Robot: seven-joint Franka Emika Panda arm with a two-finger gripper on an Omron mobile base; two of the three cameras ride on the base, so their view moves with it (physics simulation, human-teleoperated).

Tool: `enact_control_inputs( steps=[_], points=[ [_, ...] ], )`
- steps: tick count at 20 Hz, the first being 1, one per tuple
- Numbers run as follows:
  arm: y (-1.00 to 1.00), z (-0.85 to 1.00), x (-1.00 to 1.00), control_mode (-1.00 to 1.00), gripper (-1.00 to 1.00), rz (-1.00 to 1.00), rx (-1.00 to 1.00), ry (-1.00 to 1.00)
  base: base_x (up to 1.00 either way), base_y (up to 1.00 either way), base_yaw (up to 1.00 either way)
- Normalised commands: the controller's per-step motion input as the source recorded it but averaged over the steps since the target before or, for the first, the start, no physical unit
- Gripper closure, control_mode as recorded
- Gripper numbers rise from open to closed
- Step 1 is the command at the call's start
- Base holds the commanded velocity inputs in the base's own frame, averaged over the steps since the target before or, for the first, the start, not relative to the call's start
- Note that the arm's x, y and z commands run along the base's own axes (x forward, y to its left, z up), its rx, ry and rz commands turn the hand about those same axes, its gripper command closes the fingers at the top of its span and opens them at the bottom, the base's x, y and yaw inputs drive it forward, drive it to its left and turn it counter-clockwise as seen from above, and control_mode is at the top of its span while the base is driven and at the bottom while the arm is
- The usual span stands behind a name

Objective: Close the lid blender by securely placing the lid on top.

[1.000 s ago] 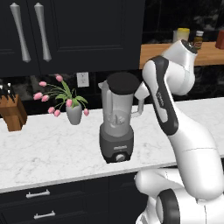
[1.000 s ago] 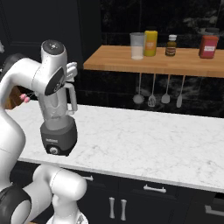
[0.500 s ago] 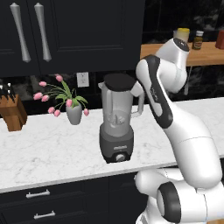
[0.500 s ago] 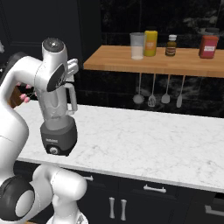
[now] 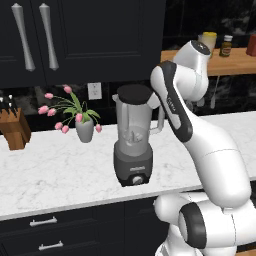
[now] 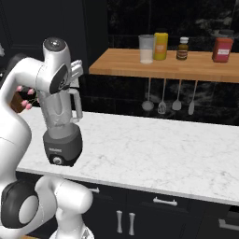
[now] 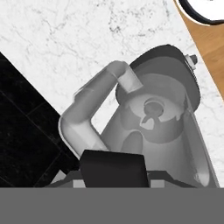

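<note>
Immediately at the pincer [image 6: 76, 69], which is poised beside the top of the blender [image 5: 132, 145], lies the lid [image 5: 133, 93]: in the left base view this black disc sits level across the jar rim, directly ahead of the fingers. Whether the jaws are clamped on the lid's edge or parted from it cannot be told, since the arm's own links hide the tips in both base views, and the dark block low in the hand view cannot be identified with certainty. Just beyond and below the pincer, the hand view looks down through the translucent jar to the blade [image 7: 151, 113], with the side handle [image 7: 87, 113] alongside. Beneath that lies the marble counter [image 5: 50, 170]. Farther out stand a vase of pink flowers [image 5: 85, 131] and a wooden shelf [image 6: 163, 67] of jars. The step in hand appears to be the final seating of the lid. The next move probably calls for a straight downward press, then a release without dragging the lid sideways.
</note>
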Motion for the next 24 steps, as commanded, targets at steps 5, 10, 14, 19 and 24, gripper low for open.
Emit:
enact_control_inputs(
  steps=[5,10,14,19,24],
  points=[
    [0.18,0.0,0.09,-1.0,1.0,-0.07,0.0,0.0,0.0,0.0,0.0],
    [0.2,-0.1,0.0,-1.0,1.0,-0.06,-0.02,0.0,0.0,0.0,0.0],
    [0.09,-0.22,0.0,-1.0,1.0,-0.06,-0.03,0.03,0.0,0.0,0.0],
    [0.0,-0.25,0.0,-1.0,1.0,-0.07,-0.04,0.13,0.0,0.0,0.0],
    [0.0,-0.26,0.0,-1.0,1.0,-0.06,-0.04,0.21,0.0,0.0,0.0]
  ],
)
